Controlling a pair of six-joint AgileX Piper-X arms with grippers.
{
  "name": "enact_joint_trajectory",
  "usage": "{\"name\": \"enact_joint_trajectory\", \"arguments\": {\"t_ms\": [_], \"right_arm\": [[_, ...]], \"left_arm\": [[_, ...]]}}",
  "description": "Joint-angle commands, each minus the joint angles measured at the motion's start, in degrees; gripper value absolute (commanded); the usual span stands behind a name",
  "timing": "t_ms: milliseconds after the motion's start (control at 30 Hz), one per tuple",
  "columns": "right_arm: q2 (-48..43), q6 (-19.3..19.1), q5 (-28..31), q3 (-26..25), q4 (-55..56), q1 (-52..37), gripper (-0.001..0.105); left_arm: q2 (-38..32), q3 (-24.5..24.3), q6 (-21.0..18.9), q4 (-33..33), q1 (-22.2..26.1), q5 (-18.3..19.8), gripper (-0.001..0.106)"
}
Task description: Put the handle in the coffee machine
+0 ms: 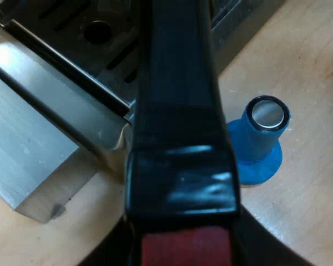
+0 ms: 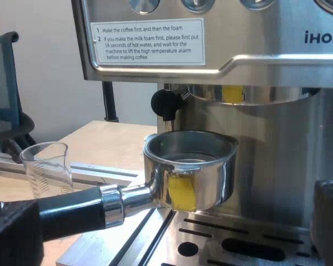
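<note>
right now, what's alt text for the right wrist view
A metal holder hangs just under the coffee machine's brew head, not yet locked in, its dark handle running toward the camera. A measuring glass stands farther off.

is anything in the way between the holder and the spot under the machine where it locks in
Nothing visible. The metal holder, held by its handle in my left gripper, hangs right below the machine's brew head with open air between. The black knob sits aside, off the path.

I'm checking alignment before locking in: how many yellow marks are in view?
2: the lower mark on the metal holder, the upper mark on the machine's brew ring above it. More may be hidden.
</note>
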Motion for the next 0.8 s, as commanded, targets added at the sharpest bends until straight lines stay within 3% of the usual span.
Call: {"name": "enact_joint_trajectory", "arguments": {"t_ms": [33, 800], "right_arm": [[-0.1, -0.5, 0.1, -0.1, -0.8, 0.1, 0.105], [-0.1, -0.5, 0.1, -0.1, -0.8, 0.1, 0.105]], "left_arm": [[-0.4, -0.9, -0.5, -1.7, -0.1, 2.5, 0.001], [-0.4, -0.9, -0.5, -1.6, -0.1, 3.7, 0.001]]}}
